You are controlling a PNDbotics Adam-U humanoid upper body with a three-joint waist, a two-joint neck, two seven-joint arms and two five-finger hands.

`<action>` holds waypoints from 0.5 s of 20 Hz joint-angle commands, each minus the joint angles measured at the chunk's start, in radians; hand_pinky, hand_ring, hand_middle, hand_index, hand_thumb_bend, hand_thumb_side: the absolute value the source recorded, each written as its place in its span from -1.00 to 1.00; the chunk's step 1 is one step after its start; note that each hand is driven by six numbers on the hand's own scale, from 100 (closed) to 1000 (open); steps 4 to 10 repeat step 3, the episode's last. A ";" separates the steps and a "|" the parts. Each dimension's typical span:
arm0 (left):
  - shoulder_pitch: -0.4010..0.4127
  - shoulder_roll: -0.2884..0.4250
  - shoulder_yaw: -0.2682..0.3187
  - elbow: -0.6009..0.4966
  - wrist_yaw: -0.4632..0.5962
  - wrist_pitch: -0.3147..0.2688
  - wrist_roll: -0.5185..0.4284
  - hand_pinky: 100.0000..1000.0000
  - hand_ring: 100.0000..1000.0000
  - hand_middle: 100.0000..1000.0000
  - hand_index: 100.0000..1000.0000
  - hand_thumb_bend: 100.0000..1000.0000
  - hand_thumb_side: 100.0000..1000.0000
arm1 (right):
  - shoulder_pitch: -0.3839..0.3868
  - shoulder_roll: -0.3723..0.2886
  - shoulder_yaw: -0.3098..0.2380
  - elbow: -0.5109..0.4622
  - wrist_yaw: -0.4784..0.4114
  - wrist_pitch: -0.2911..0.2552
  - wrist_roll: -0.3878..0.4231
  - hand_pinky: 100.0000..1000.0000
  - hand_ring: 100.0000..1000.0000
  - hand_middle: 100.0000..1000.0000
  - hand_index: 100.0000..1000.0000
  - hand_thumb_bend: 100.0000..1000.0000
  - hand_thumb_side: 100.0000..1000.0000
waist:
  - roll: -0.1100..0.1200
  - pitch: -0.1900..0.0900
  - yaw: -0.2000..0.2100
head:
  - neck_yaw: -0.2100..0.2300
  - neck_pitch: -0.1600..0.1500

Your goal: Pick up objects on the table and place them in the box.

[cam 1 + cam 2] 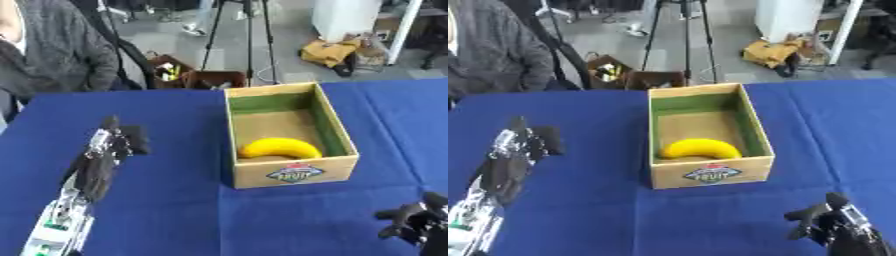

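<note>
A wooden box (294, 171) with a green lining stands in the middle of the blue table (175, 200). A yellow banana (280, 148) lies inside it against the near wall. My left hand (112, 145) hovers over the table to the left of the box, its fingers relaxed and holding nothing. My right hand (826, 222) shows at the lower right corner, in front of the box, fingers pointing left and slightly bent, holding nothing. No loose object shows on the cloth.
A person in a grey top (52, 50) sits at the far left edge of the table. Beyond the table stand a tripod (249, 35), a brown crate (188, 75) and a yellow bag (331, 51) on the floor.
</note>
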State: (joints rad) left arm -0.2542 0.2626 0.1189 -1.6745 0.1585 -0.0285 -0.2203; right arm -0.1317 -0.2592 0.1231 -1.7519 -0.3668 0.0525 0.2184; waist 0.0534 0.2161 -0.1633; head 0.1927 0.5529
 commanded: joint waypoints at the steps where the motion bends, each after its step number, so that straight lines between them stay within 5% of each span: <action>1: -0.005 0.010 0.010 -0.021 -0.004 0.000 -0.003 0.36 0.05 0.03 0.39 -0.60 1.00 | -0.004 -0.008 -0.006 -0.017 -0.007 -0.002 -0.006 -0.02 0.32 -0.28 -0.03 -1.00 0.74 | -0.003 -0.012 0.000 | 0.004 0.014; 10: -0.004 0.007 0.011 -0.020 -0.005 0.000 -0.005 0.36 0.05 0.02 0.39 -0.60 1.00 | -0.004 -0.009 -0.005 -0.016 -0.007 -0.002 -0.007 -0.02 0.32 -0.28 -0.03 -1.00 0.76 | -0.002 -0.012 0.001 | 0.011 0.034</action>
